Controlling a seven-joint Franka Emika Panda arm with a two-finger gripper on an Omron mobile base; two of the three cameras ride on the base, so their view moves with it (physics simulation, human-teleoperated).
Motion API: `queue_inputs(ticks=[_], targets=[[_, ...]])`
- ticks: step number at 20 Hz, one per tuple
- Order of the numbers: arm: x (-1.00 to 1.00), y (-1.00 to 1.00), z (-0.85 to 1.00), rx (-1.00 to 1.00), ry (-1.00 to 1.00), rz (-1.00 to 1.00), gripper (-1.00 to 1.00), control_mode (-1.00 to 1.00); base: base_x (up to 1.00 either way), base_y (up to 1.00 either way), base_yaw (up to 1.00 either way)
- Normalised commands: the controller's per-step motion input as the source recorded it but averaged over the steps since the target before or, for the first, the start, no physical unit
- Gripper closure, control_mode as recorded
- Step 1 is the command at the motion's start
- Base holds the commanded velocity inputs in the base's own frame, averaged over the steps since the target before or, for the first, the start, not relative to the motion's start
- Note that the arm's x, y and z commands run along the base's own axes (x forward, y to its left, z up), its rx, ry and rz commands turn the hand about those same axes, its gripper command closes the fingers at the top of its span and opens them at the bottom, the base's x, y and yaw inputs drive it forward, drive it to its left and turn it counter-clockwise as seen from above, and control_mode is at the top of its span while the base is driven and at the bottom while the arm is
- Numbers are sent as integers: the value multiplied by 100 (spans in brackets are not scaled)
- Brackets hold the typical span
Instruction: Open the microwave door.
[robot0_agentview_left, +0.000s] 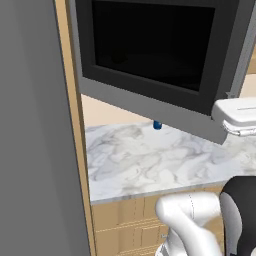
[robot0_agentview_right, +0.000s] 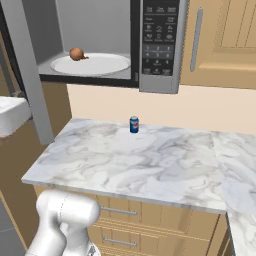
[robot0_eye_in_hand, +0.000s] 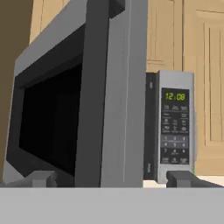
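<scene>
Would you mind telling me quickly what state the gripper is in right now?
Gripper: open, holding nothing; its fingertips stand wide apart on either side of the microwave door edge, and the door is swung open.

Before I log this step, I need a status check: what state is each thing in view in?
microwave door: swung wide open
microwave: cavity exposed, round brown item on the white plate inside
keypad panel: clock display lit
hand: open, its fingers either side of the door's edge, not gripping
blue can: upright on the counter
</scene>
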Motion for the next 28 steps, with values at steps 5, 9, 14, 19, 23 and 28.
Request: queue_inputs(ticks=[5, 9, 14, 19, 23, 28], targets=[[-1, 41, 4, -11, -1, 0, -100, -100, 0, 0, 0], [-74, -19, 21, 1, -5, 2, -100, -100, 0, 0, 0], [-36, -90, 17, 27, 19, 5, -100, -100, 0, 0, 0], [0, -98, 2, 58, 49, 9, -100, -100, 0, 0, 0], [38, -74, 1, 64, 65, 10, -100, -100, 0, 0, 0], [67, -28, -28, 54, 58, 12, -100, -100, 0, 0, 0]])
